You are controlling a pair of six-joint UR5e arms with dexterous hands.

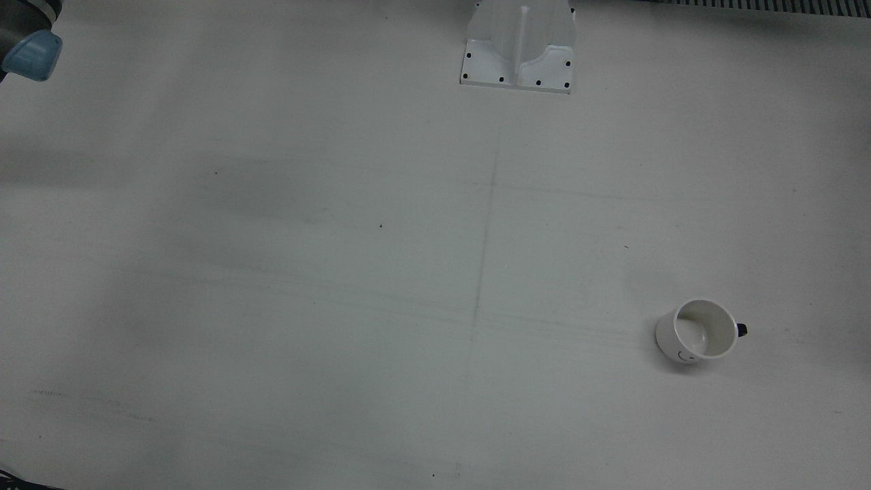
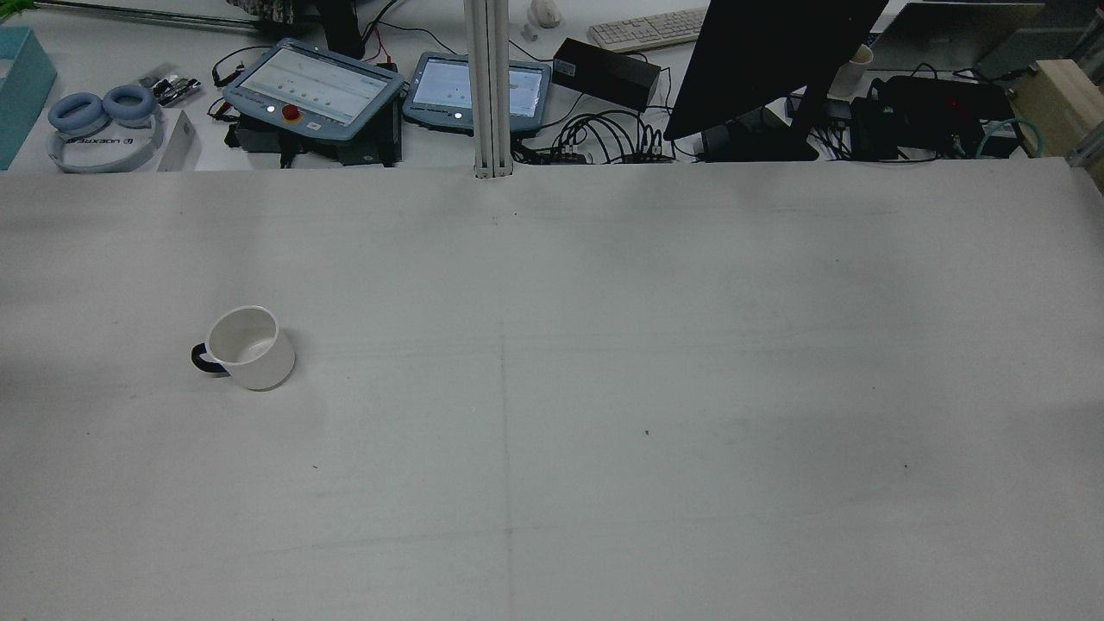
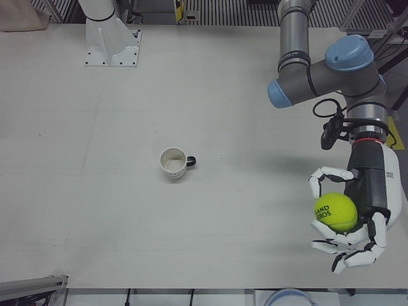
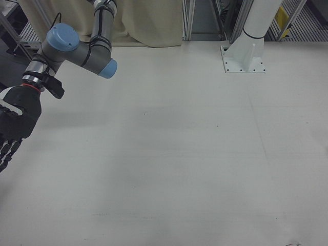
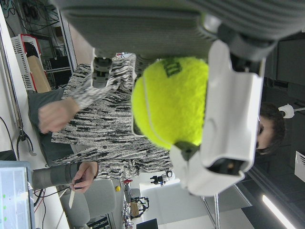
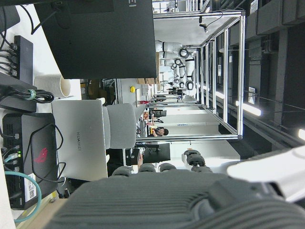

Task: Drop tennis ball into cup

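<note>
In the front view and the rear view a white mug [image 1: 697, 331] with a dark handle stands upright, alone on the white surface [image 1: 340, 272], on the robot's left side. In the left-front view the left robot hand [image 3: 354, 220] grips a yellow tennis ball [image 3: 335, 212] above the surface edge, well apart from the mug. In the right-front view the right robot hand [image 4: 13, 128] hangs at the frame edge, holding nothing, fingers stretched.

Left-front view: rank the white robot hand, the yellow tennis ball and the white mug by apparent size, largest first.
1. White left robot hand, clearly largest.
2. Yellow tennis ball, held in that hand.
3. White mug with its black handle.
Ball and mug look close; the ball sits nearer the camera, so that order is unsure.
</note>
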